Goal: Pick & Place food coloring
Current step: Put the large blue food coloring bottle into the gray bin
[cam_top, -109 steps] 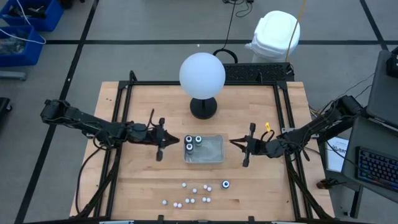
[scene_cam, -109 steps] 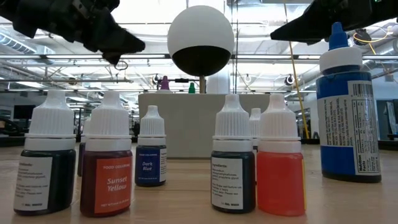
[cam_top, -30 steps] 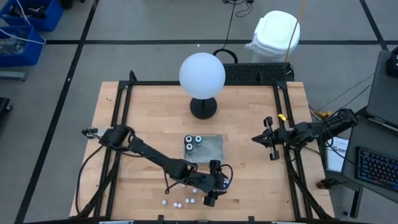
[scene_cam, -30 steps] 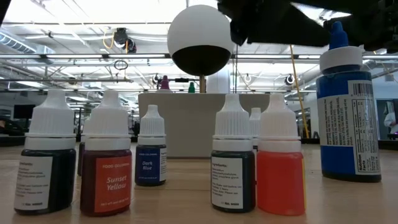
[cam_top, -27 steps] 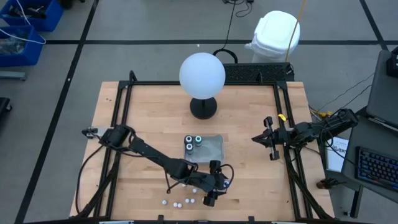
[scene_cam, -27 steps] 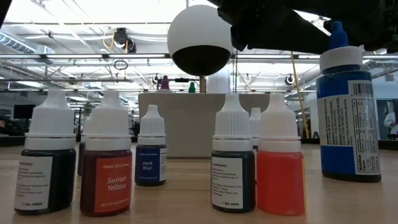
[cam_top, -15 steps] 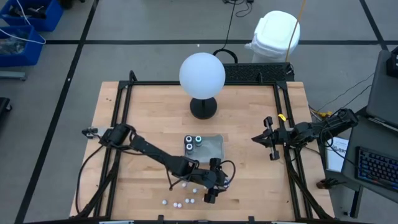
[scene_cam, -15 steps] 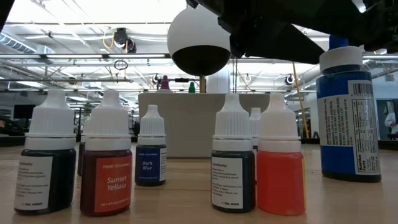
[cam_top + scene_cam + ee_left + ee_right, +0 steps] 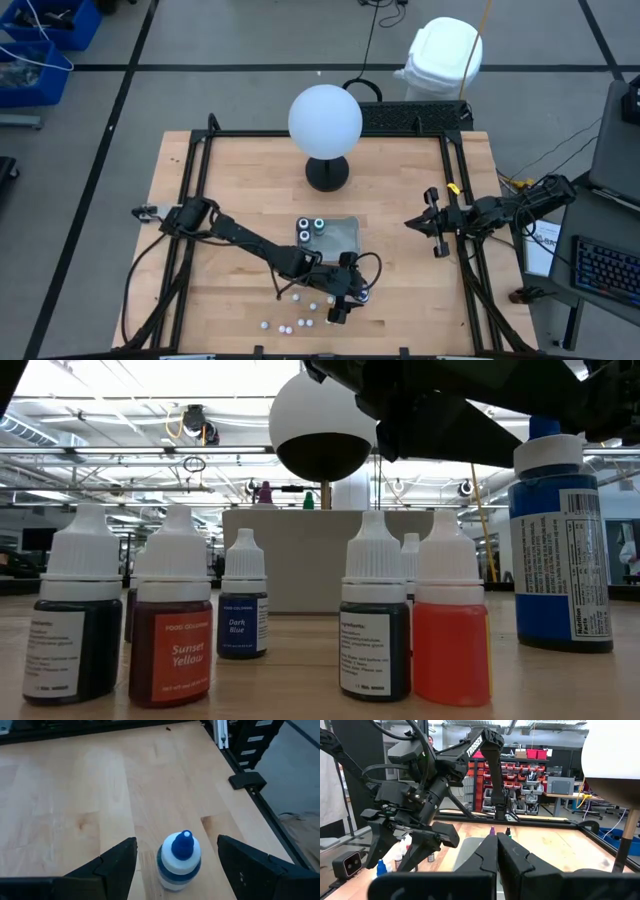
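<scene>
Left gripper [image 9: 347, 303] is stretched out low over the near part of the wooden tabletop [image 9: 230, 200], just in front of the clear tray [image 9: 335, 240]. Its fingers [image 9: 117, 865] are spread wide, one on each side of a blue-capped bottle [image 9: 180, 861] of food coloring. The bottle stands upright on the wood between them. A gap shows on both sides, so no contact is seen; nothing is pinched.

Low view: same blue bottle [image 9: 560, 540] upright at the right, dark arm parts above it.

Right gripper [image 9: 432, 228] waits near the tabletop's right edge, well apart from the bottles. Fingers [image 9: 492, 857] are pressed together, holding nothing.

Rest of the food coloring:
- Three dark round bottles [image 9: 311, 229] stand inside the tray at its left end.
- Small white-topped bottles [image 9: 296, 318] are scattered on the wood near the front edge, to the left of the left gripper.
- In the low view, the small bottles stand upright in a loose row; one label reads "Sunset Yellow" [image 9: 172, 625], another "Dark Blue" [image 9: 243, 600]; one is orange-red [image 9: 450, 625].

White globe [image 9: 325, 118] on a black base stands at the back of the tabletop, beyond the tray.
</scene>
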